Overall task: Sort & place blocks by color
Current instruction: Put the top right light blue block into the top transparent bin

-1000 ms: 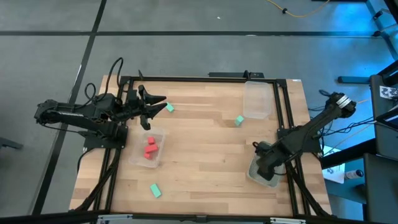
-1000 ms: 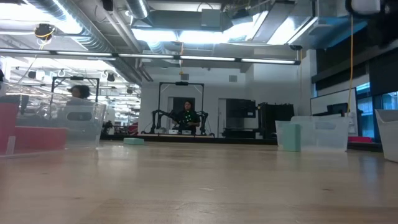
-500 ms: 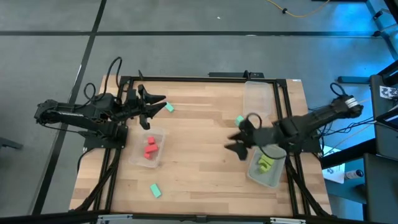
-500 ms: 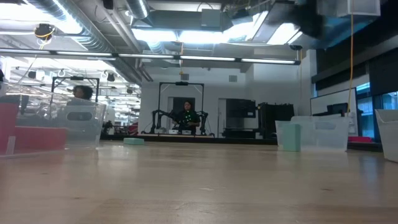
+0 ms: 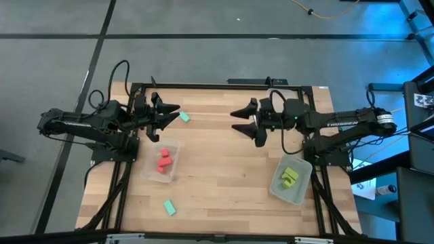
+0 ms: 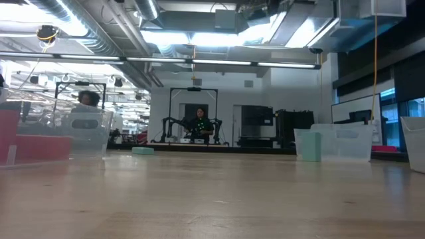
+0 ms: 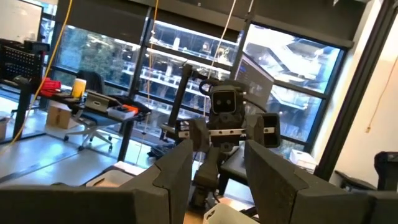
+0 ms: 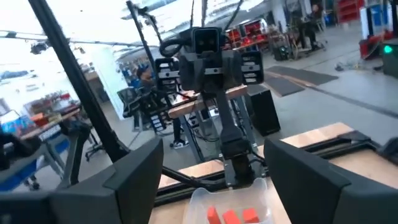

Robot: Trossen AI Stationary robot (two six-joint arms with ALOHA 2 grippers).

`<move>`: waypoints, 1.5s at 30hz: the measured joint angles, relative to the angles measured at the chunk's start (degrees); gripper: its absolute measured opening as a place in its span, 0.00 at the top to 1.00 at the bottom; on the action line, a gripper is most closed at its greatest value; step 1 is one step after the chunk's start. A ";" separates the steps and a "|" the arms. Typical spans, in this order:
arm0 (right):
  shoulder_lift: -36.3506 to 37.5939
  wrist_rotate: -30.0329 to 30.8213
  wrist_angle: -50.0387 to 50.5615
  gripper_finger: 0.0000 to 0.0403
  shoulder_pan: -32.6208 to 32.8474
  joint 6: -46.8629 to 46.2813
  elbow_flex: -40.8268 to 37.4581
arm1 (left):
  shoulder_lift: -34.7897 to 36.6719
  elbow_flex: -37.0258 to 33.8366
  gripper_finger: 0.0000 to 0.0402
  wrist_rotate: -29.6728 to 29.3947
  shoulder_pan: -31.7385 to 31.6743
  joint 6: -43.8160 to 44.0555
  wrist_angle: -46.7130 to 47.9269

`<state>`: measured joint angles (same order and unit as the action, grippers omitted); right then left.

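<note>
Red blocks [image 5: 163, 161] lie in a clear tray [image 5: 173, 145] near the table's left; the right wrist view shows them too [image 8: 230, 215]. Yellow-green blocks [image 5: 289, 177] lie in a clear tray [image 5: 277, 192] at the near right. One mint block [image 5: 184, 117] lies on the wood just beyond my left gripper [image 5: 166, 123], which is open and hovers at the far left. A second mint block [image 5: 169, 207] lies near the near edge. A third [image 6: 309, 146] shows only in the low view. My right gripper [image 5: 244, 127] is open, raised over the table's far middle, facing the left gripper.
An empty clear tray [image 5: 278, 99] sits at the far right, partly under my right arm. In the low view it [image 6: 345, 142] stands behind the third mint block. Bare wood [image 5: 217, 176] lies between the red tray and the yellow-green tray. Room with people shows beyond the table.
My right gripper has risen out of the yellow-green tray at the near right and swung toward the far edge and the left, ending over the table's far middle. The yellow-green blocks it covered now show in their tray. The left arm has stayed nearly still.
</note>
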<state>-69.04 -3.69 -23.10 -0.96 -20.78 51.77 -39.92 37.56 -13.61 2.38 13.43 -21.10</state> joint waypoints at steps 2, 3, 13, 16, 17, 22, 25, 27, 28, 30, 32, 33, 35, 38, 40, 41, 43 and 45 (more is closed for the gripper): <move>0.00 -0.45 0.08 0.30 -0.34 1.76 0.00 | 0.00 0.00 0.66 -0.06 0.01 0.00 0.00; 0.00 -0.51 0.27 0.30 -0.43 2.44 -0.01 | 0.00 0.00 0.66 -0.24 0.01 0.00 0.00; 0.24 -0.49 2.60 0.30 -0.45 1.49 -0.02 | -0.02 0.00 0.66 -0.39 0.01 -0.02 0.00; 0.24 -0.12 4.84 0.30 -0.67 0.00 -0.04 | -0.02 0.00 0.66 -0.42 0.00 -0.02 0.00; 0.37 0.80 6.30 0.30 -0.82 -1.21 -0.02 | -0.02 0.00 0.66 -0.42 0.01 -0.02 0.00; 1.11 9.22 25.87 0.30 -2.05 -9.83 0.00 | -0.02 0.00 0.66 -0.42 -0.01 -0.04 0.00; 0.39 13.30 41.49 0.30 -2.55 -14.52 0.00 | -0.02 0.00 0.66 -0.43 -0.01 -0.04 0.01; -1.25 14.56 50.14 0.30 -2.97 -18.28 -0.02 | -0.02 0.00 0.66 -0.43 0.01 -0.04 0.00; -2.27 14.65 53.90 0.30 -3.23 -20.08 -0.02 | -0.02 0.00 0.66 -0.42 0.01 -0.04 0.00; -5.01 15.46 59.29 0.30 -3.75 -22.32 -0.04 | -0.02 0.00 0.66 -0.44 0.01 -0.06 0.00; -8.12 17.03 62.27 0.30 -4.08 -22.57 -0.04 | -0.02 0.00 0.66 -0.46 0.00 -0.06 0.00; -9.63 17.70 62.80 0.30 -4.20 -22.46 -0.07 | -0.02 0.00 0.66 -0.44 0.01 -0.07 0.00; -12.40 19.09 62.76 0.30 -4.52 -22.26 -0.07 | -0.02 0.00 0.66 -0.46 0.01 -0.06 0.00; -15.40 20.99 63.13 0.30 -4.56 -22.62 -0.07 | -0.02 0.00 0.66 -0.46 0.01 -0.06 0.00; -16.46 22.25 64.70 0.30 -4.56 -23.32 -0.07 | -0.02 0.00 0.66 -0.46 0.01 -0.07 -0.01; -16.74 22.83 65.39 0.30 -4.56 -23.85 -0.07 | -0.02 0.00 0.66 -0.46 0.00 -0.06 -0.02; -16.91 24.34 66.46 0.30 -4.55 -23.92 -0.07 | -0.02 0.00 0.66 -0.46 0.01 -0.09 -0.17; -16.52 25.48 66.46 0.30 -4.56 -23.89 -0.07 | -0.02 0.00 0.66 -0.48 -0.01 -0.35 -0.44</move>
<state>-85.56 21.79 43.36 -5.52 -44.67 51.70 -39.94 37.56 -14.09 2.37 13.08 -21.54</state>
